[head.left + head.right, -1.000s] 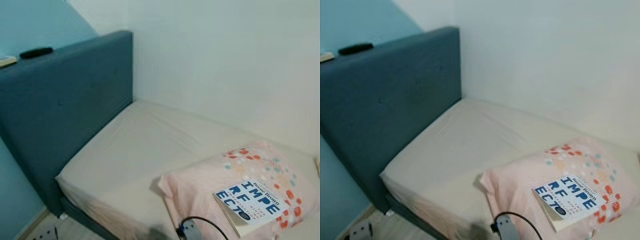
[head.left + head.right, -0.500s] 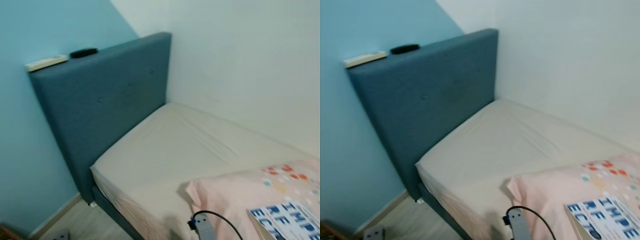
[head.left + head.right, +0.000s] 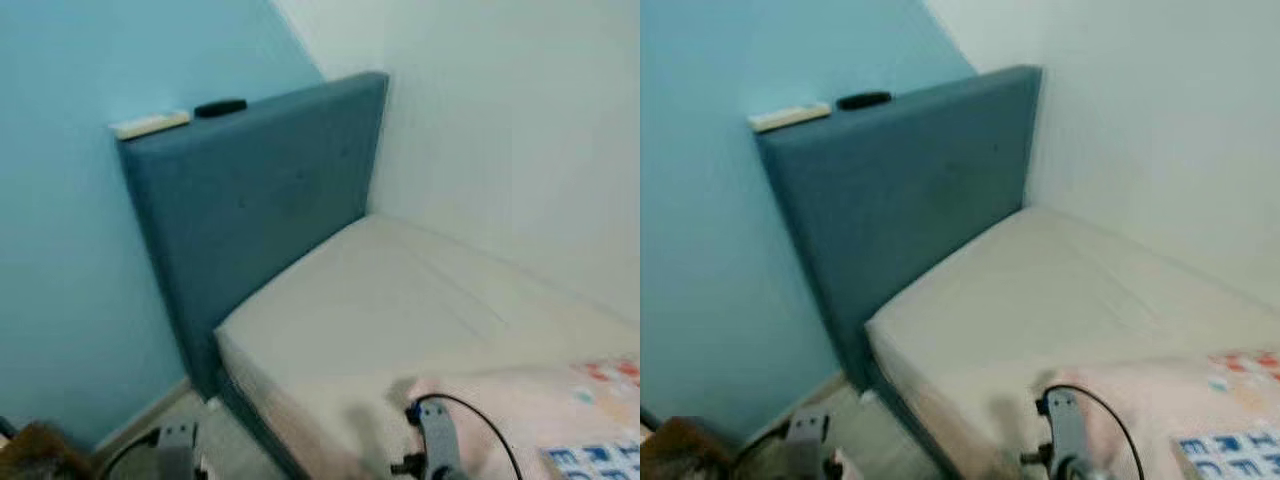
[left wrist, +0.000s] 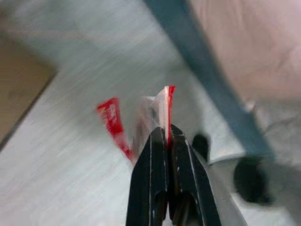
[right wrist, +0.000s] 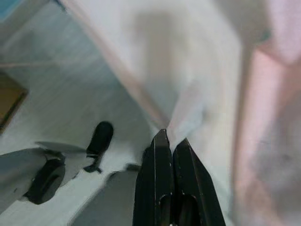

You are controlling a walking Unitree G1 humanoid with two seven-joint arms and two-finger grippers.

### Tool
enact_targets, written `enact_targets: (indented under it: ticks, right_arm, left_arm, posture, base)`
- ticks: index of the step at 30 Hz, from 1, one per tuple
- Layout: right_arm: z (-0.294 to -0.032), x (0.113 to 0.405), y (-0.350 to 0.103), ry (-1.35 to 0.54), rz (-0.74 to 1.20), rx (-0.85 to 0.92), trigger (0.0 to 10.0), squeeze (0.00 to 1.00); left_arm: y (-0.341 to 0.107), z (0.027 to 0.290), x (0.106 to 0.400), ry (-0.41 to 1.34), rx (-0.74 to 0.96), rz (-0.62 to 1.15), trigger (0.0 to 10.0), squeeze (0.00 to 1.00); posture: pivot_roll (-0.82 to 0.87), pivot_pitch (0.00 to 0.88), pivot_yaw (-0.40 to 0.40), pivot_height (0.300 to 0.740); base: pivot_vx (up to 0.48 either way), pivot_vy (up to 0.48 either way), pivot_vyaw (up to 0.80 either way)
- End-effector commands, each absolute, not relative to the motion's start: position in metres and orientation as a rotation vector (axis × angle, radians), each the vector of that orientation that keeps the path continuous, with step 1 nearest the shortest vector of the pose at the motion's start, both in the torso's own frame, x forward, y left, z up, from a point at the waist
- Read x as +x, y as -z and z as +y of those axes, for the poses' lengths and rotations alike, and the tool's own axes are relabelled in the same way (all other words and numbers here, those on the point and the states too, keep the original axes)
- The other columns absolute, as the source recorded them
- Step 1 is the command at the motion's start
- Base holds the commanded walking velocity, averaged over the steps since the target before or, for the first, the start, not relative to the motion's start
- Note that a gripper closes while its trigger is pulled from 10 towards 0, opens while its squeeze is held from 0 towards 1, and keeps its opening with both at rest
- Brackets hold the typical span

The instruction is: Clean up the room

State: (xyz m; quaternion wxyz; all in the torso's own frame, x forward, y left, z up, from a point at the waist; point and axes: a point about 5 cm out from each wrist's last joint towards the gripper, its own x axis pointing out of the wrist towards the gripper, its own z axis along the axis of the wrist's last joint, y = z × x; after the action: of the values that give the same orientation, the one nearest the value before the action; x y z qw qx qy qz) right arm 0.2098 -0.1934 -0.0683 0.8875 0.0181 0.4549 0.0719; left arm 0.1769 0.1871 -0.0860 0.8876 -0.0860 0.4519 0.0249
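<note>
Red wrapper (image 4: 162, 110) pinched, left pincer (image 4: 165, 136) lowered

One bed with a cream fitted sheet (image 3: 400, 310) and one dark blue upholstered headboard (image 3: 255, 220). Two items sit on the headboard top: one flat white remote-like bar (image 3: 150, 125) and one small black oblong object (image 3: 221, 107). One pink patterned pillow (image 3: 1200, 400), one blue-lettered book (image 3: 1230, 452). One red-and-clear plastic wrapper (image 4: 141, 120). Two black two-fingered grippers: left gripper (image 4: 165, 139), right gripper (image 5: 170, 141).
</note>
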Motion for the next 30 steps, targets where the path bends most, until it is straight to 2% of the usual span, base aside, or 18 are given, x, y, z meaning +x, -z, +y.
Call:
enact_targets:
  ticks: [1,6,11,18,30]
  right_arm:
    - [-0.195,0.208,0.069,-0.151,0.941,0.034,10.0,0.0]
    - [-0.192,0.201,0.072,-0.19,0.953,0.045,10.0,0.0]
    - [-0.185,0.195,0.076,-0.293,0.986,-0.043,10.0,0.0]
    - [-0.173,0.198,0.076,-0.342,0.992,-0.031,10.0,0.0]
    - [-0.172,0.198,0.076,-0.317,0.988,0.032,10.0,0.0]
  left_arm:
    - [0.089,0.189,0.17,-0.063,-0.17,0.966,10.0,0.0]
    - [0.092,0.188,0.163,-0.072,-0.175,0.981,10.0,0.0]
    - [0.09,0.183,0.169,-0.076,-0.183,0.968,10.0,0.0]
    - [0.088,0.173,0.177,-0.031,-0.169,0.954,10.0,0.0]
    - [0.089,0.176,0.174,-0.013,-0.133,0.97,10.0,0.0]
  posture:
    - [-0.11,0.0,-0.088,0.73]
    - [-0.12,0.0,-0.105,0.73]
    - [-0.1,0.0,-0.119,0.73]
    - [-0.09,0.0,-0.104,0.73]
    - [-0.1,0.0,-0.089,0.73]
  base:
    - [0.0,0.0,0.6]
    - [0.0,0.0,0.6]
    - [0.0,0.0,0.6]
    - [0.0,0.0,0.6]
    - [0.0,0.0,0.6]
